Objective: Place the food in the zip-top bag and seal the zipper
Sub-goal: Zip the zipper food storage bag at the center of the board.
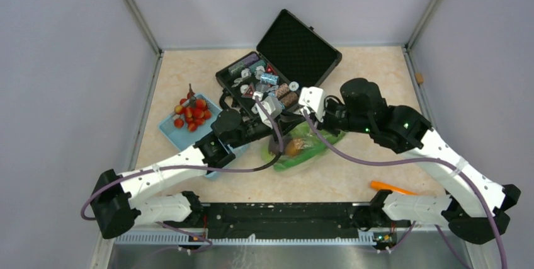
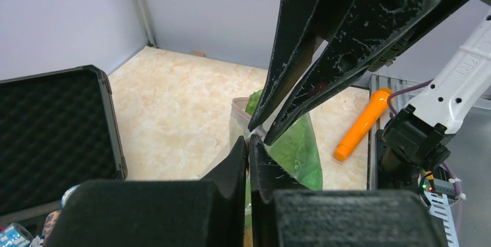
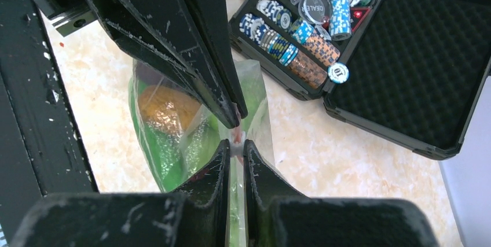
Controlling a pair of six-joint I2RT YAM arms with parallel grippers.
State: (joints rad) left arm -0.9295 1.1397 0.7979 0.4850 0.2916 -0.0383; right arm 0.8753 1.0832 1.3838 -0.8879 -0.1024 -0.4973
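1. Centrally, the zip-top bag (image 1: 303, 149) hangs above the desk (image 1: 352, 174), just near of the open black case (image 1: 296, 55). It holds green produce (image 3: 156, 154) and an orange (image 3: 165, 108).
2. Its mouth is raised at the far end, where both arms meet it. Judgement: it is held up so the zipper (image 3: 235, 135) can be pressed shut along its width.
3. Only a pink sliver of the zipper shows between the fingers, so how much is sealed cannot be told.
4. Left end effector (image 2: 249, 143): jaws fully closed, pinching the film at the bag's mouth.
5. Right end effector (image 3: 236, 144): jaws at a narrow gap, clamped on the same edge, tips just beside the left's.
6. Cherry tomatoes (image 1: 194, 113) sit outside the bag in the light blue basket (image 1: 170, 131), to the left. Judgement: filling looks complete.
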